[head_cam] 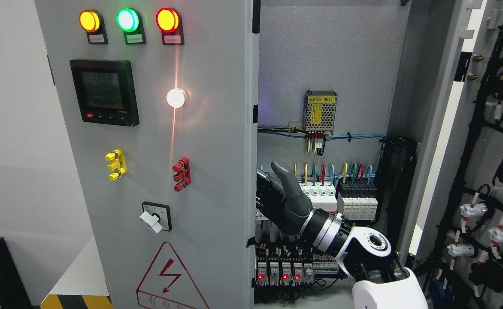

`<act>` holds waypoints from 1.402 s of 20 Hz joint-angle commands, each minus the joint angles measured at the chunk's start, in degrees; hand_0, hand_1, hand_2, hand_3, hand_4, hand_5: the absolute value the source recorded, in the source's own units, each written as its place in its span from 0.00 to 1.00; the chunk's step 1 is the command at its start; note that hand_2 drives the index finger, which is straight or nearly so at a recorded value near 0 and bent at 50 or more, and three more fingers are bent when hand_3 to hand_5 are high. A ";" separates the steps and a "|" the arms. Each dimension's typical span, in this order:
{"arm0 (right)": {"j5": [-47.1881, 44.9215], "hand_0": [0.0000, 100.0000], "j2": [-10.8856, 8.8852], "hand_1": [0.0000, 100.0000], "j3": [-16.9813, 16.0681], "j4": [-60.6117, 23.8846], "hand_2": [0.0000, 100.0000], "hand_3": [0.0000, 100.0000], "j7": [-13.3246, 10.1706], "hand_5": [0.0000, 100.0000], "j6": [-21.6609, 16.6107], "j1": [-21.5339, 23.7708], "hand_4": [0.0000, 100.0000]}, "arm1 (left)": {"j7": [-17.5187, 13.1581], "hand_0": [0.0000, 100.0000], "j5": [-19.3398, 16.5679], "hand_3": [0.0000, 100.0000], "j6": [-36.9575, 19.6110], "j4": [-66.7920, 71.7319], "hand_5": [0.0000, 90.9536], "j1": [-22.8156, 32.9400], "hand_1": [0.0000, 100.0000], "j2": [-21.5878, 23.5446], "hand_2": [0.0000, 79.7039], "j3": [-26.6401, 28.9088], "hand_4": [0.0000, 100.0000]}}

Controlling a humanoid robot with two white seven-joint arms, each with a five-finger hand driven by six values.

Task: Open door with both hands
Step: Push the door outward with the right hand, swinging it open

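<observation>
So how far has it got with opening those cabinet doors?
The right door already stands swung wide, its wired inner face showing, and the cabinet interior is exposed. In hand: the right hand sits at the inner edge of the left door, fingers behind it. Left: that door still faces front and needs swinging open.

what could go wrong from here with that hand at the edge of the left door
1. The right hand is at the inner edge of the left door, right beside live-looking breakers and wiring; a slip could snag the coloured wires.
2. Fingers behind the door edge could get pinched if the door swings back.
3. Only one hand shows, so the push may be uneven.
</observation>
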 commanded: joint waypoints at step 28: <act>-10.18 0.00 -8.53 0.00 7.55 -11.13 0.00 0.00 2.18 0.00 -0.61 10.22 0.00 | -0.07 0.00 0.00 0.00 -0.11 0.01 0.00 0.01 0.00 -0.03 0.00 -0.08 0.00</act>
